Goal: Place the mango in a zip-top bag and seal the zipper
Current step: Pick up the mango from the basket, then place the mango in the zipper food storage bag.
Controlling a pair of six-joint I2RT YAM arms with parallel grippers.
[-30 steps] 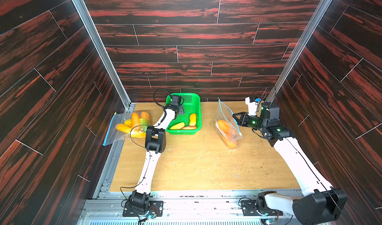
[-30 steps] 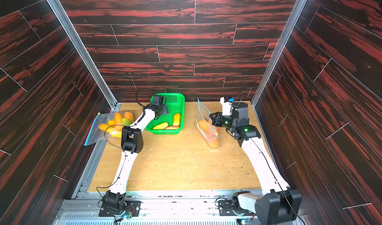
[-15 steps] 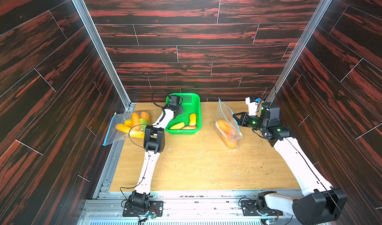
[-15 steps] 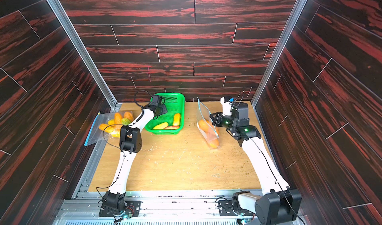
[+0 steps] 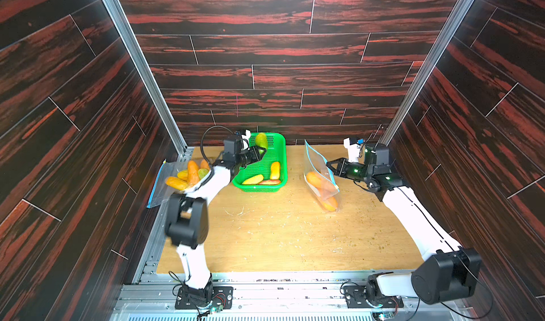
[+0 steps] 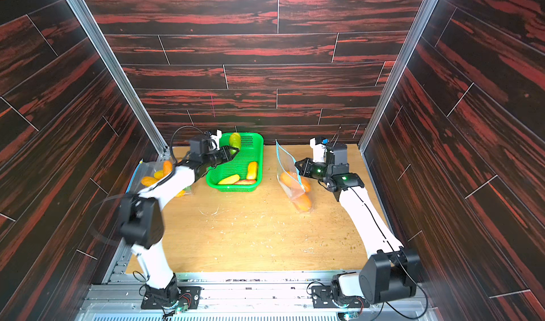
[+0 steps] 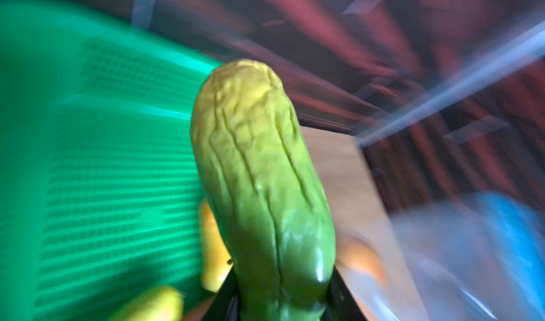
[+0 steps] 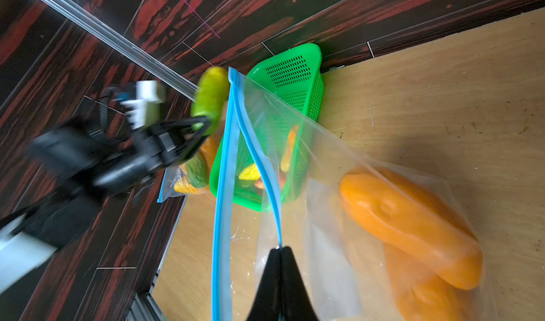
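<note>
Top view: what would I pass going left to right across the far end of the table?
Bag of mangoes → green basket → zip-top bag standing upright → right arm.

Your left gripper (image 5: 260, 152): held high, clamped on green mango (image 5: 261, 141). Your right gripper (image 8: 280, 254): level, pinched tight on zip-top bag (image 5: 317, 163) rim.

2 top views overhead; wrists share mango (image 7: 262, 186).

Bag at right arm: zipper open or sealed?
Open. The bag shows two blue zipper strips spread apart in the right wrist view; right end effector pinches one.
</note>
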